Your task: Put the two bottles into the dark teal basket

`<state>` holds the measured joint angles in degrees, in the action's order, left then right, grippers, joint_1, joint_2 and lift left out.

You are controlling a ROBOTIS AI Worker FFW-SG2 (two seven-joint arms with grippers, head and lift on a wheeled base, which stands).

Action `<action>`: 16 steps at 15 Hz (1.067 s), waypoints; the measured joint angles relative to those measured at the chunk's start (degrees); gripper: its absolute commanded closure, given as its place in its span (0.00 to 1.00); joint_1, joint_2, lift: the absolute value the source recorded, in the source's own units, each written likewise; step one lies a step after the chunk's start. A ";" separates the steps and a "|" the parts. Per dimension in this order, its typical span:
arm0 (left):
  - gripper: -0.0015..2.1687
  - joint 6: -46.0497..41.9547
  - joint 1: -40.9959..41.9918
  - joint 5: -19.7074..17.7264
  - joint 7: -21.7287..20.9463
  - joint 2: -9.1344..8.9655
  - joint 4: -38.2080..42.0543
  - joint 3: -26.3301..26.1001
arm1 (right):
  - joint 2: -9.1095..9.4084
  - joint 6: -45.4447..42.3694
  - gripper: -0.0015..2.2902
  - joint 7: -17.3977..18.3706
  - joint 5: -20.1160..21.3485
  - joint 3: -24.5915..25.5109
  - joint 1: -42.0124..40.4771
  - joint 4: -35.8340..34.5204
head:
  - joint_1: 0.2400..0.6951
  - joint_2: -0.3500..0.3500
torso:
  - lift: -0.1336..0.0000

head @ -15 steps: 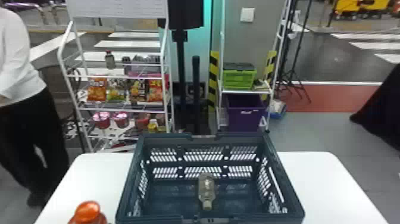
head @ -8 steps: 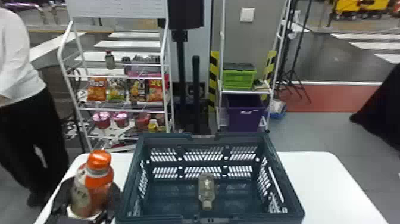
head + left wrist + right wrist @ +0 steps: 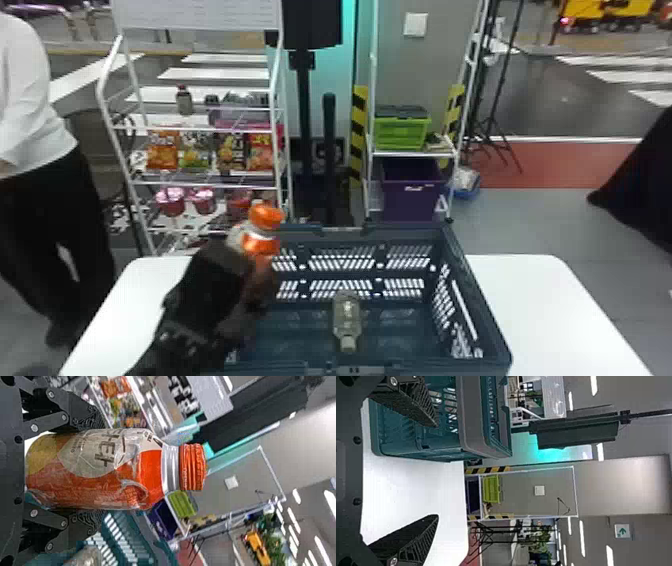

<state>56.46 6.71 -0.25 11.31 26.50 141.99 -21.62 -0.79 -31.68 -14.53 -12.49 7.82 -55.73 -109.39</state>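
Left hand nearer basket, gripping orange bottle, right hand open, gray bottle inside

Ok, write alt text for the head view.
The black left gripper holds an orange-capped plastic bottle at the left side of a dark teal perforated plastic basket on a white table. Inside, a greyish see-through bottle lies with its neck toward the robot.

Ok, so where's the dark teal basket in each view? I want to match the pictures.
Head view: the basket is in the near middle, on the white table.
Left wrist view: the basket lies beyond the orange-capped bottle, partly behind a finger of the left tool.
Right wrist view: the basket is partly behind a finger of the right tool.
Shared landmark: the green crate in the background.
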 measured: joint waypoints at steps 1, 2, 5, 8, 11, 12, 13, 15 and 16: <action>0.99 2.21 -4.17 -0.88 -2.88 -0.63 -1.73 -1.94 | 0.10 0.00 0.03 0.00 0.03 0.00 -0.10 0.23 | 0.57 0.50 | 1.00; 0.99 3.17 -7.94 -1.42 -5.67 -1.26 -3.85 -3.83 | 0.22 0.00 0.03 0.00 0.05 0.00 -0.15 0.46 | 0.57 0.50 | 1.00; 0.99 3.61 -17.83 -4.61 -13.29 -2.67 -11.77 -8.64 | 0.59 -0.12 0.03 -0.04 0.10 -0.01 -0.22 1.15 | 0.57 0.50 | 1.00; 0.99 5.90 -25.71 -9.22 -22.33 -4.30 -21.51 -10.89 | 0.78 -0.33 0.03 -0.07 0.10 0.00 -0.38 2.01 | 0.57 0.50 | 1.00; 0.99 9.86 -31.89 -9.84 -28.99 -5.29 -30.07 -14.71 | 0.79 -0.35 0.04 -0.06 0.10 0.00 -0.43 2.25 | 0.57 0.50 | 1.00; 0.99 10.04 -33.38 -10.10 -30.17 -5.57 -32.61 -15.91 | 0.79 -0.35 0.04 -0.06 0.10 -0.01 -0.43 2.25 | 0.57 0.50 | 1.00; 0.99 10.10 -35.15 -10.13 -31.15 -5.90 -35.45 -17.72 | 0.79 -0.35 0.04 -0.06 0.10 -0.04 -0.44 2.23 | 0.57 0.50 | 1.00; 0.99 10.21 -37.99 -9.64 -33.80 -6.88 -40.21 -20.57 | 0.79 -0.36 0.04 -0.06 0.10 -0.09 -0.52 2.18 | 0.57 0.50 | 1.00; 0.99 10.76 -39.14 -9.26 -35.78 -7.68 -42.39 -21.38 | 0.79 -0.64 0.04 -0.06 0.10 -0.09 -0.64 2.18 | 0.57 0.50 | 1.00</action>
<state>67.22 -32.44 -9.51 -24.47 18.82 99.60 -43.00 0.00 -32.31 -14.59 -12.39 7.73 -56.37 -107.21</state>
